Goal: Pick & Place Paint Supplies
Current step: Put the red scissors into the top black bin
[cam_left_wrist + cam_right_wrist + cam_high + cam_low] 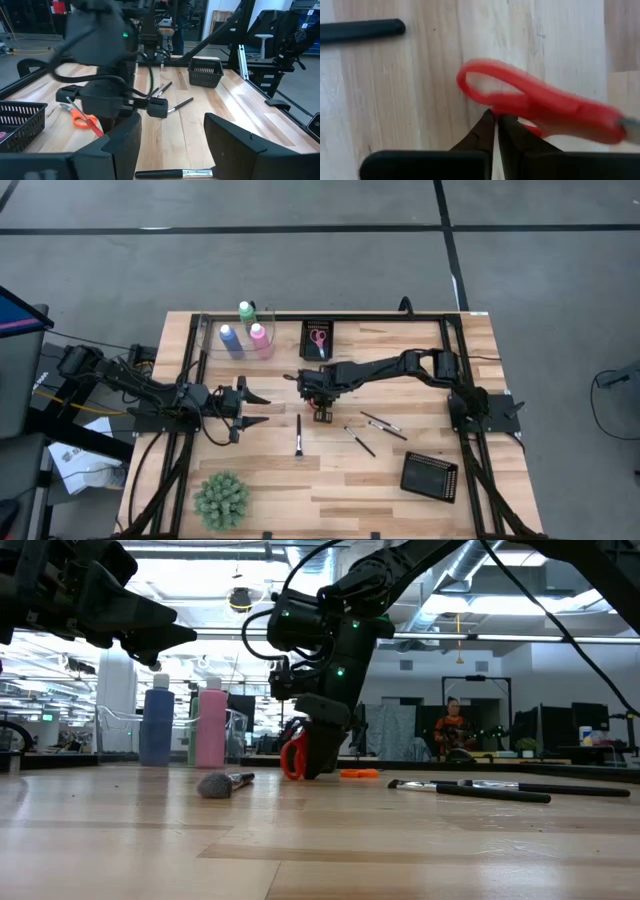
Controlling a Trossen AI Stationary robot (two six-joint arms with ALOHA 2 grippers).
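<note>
Scissors with red plastic handles (540, 107) rest tilted, blade end raised, on the pale wooden table (400, 480), directly under the right gripper (495, 117). Its two dark fingers point straight down and are pressed together, tips meeting at the inner edge of one handle loop. From the right wrist view it cannot be settled whether the tips pinch that loop or have closed on nothing beside it. The low view shows the red handle touching the fingers at table height, not lifted.

Long axis of the scissors: it runs from the loop at the fingertips out to one side of the gripper, toward the blades, roughly along the closing line of the fingers. Any lift would therefore take the tool by one end, and the blade end is likely to droop.

Nearer arm: the right one, already on the piece. The left gripper (243, 409) hovers well apart on the far side of a dark-handled brush with a grey tuft (298, 436), fingers spread and holding nothing.

Destination, by judgement: the black mesh tray holding pink-handled scissors (319, 340), which stands just beyond the right gripper toward the table's rear edge. Three more thin dark brushes (378, 425) lie beside the gripper on its own arm's side.
</note>
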